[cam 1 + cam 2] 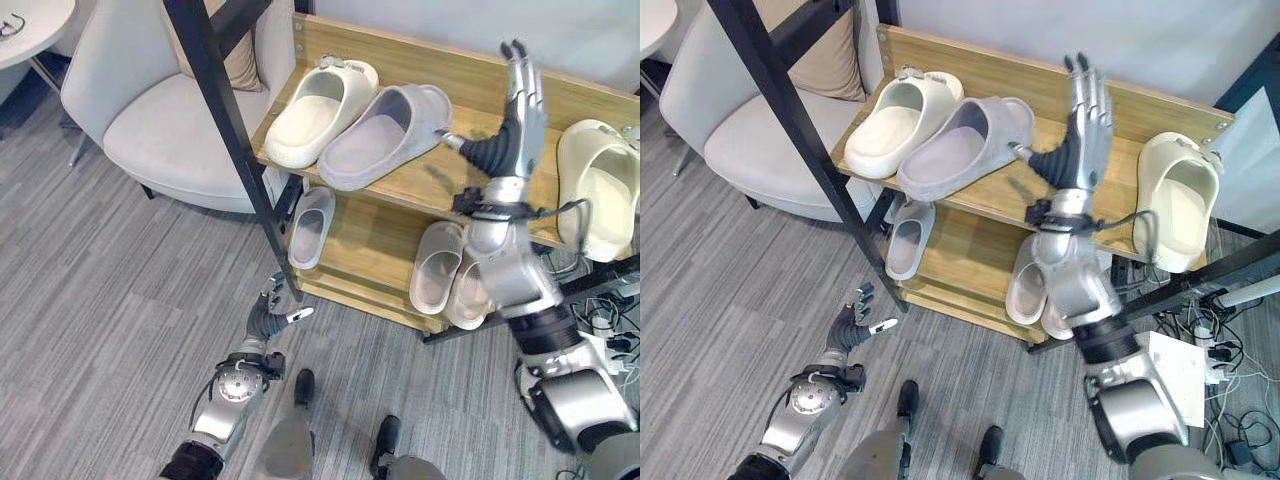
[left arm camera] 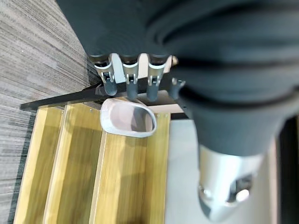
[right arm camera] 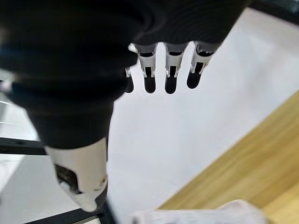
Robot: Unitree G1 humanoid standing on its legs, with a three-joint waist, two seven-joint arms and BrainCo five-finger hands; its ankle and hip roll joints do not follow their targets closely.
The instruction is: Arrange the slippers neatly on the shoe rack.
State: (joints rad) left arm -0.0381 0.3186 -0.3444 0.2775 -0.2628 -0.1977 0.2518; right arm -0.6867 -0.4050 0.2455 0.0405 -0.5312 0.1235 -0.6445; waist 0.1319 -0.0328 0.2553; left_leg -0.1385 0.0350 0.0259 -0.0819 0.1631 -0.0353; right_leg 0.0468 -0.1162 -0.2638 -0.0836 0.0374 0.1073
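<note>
The wooden shoe rack (image 1: 430, 180) has at least three shelves. On the top shelf a cream slipper (image 1: 320, 110) and a grey slipper (image 1: 385, 135) lie side by side at the left, and another cream slipper (image 1: 600, 185) lies at the right end. My right hand (image 1: 520, 105) is raised over the bare middle of that shelf, open with straight fingers, holding nothing. The next shelf down carries a grey slipper (image 1: 310, 225) at the left and two pale slippers (image 1: 437, 265) beside my right forearm. My left hand (image 1: 270, 315) hangs low over the floor before the rack, open.
A black slanted post (image 1: 235, 140) crosses in front of the rack's left end. A light armchair (image 1: 170, 120) with a cushion stands to the left, with a round table (image 1: 30, 25) behind it. Cables and a power strip (image 1: 605, 325) lie at the right.
</note>
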